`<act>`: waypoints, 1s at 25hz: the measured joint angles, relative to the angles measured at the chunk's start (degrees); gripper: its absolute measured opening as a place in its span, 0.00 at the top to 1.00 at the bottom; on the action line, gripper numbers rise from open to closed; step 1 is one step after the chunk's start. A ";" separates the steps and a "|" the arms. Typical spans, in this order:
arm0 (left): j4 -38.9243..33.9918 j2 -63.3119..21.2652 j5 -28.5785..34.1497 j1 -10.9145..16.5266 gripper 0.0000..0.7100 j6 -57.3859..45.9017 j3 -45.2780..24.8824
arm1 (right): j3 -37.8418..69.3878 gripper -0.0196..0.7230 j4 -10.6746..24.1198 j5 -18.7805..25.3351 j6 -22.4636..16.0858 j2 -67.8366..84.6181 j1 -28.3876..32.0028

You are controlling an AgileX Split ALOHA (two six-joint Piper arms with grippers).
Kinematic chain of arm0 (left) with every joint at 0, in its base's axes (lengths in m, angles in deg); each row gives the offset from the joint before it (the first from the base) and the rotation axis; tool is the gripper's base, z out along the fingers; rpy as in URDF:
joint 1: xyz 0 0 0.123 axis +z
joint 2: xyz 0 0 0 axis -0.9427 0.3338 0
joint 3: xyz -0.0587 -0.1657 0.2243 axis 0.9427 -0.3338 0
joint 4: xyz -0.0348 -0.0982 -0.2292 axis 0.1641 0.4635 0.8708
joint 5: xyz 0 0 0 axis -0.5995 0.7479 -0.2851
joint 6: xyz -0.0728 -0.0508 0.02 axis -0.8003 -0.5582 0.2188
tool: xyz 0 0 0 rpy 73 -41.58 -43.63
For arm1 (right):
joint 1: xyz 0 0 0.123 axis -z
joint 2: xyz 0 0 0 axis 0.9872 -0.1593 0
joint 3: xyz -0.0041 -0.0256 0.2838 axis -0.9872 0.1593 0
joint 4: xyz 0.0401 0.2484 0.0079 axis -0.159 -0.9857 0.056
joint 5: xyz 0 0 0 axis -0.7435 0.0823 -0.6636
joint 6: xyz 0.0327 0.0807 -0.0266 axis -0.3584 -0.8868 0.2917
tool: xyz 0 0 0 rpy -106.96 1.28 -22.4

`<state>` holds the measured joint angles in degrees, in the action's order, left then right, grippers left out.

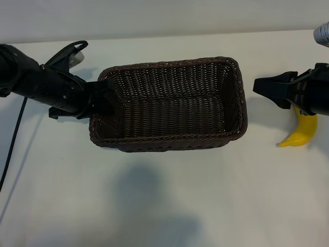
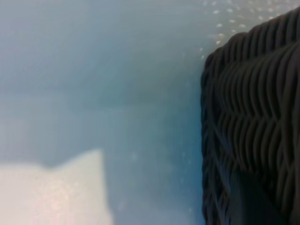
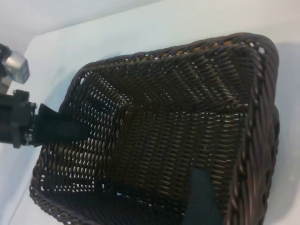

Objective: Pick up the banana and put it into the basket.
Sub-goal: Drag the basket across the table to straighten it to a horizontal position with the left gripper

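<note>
The banana (image 1: pixel 303 133) lies on the table (image 1: pixel 169 195) right of the basket (image 1: pixel 169 105), long axis running toward the camera, tip curling left, upper half hidden beneath the partly open right gripper (image 1: pixel 257 85). The left gripper (image 1: pixel 105 95) clamps the basket's left wall.

White table (image 1: pixel 169 206) (cable (image 1: pixel 11 149) hanging above).

Matte black arms, black cable, wedge-shaped left pincer (image 1: pixel 103 99), right pincer (image 1: pixel 262 86).
</note>
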<state>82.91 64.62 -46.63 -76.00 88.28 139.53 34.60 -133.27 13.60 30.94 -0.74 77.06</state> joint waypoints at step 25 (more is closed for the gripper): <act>-4.07 -0.06 2.04 -0.15 0.50 -3.99 2.47 | 0.00 0.28 0.00 0.00 0.00 0.00 0.00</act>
<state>78.84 64.56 -44.59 -76.15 84.29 142.00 34.60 -133.27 13.60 30.94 -0.74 77.06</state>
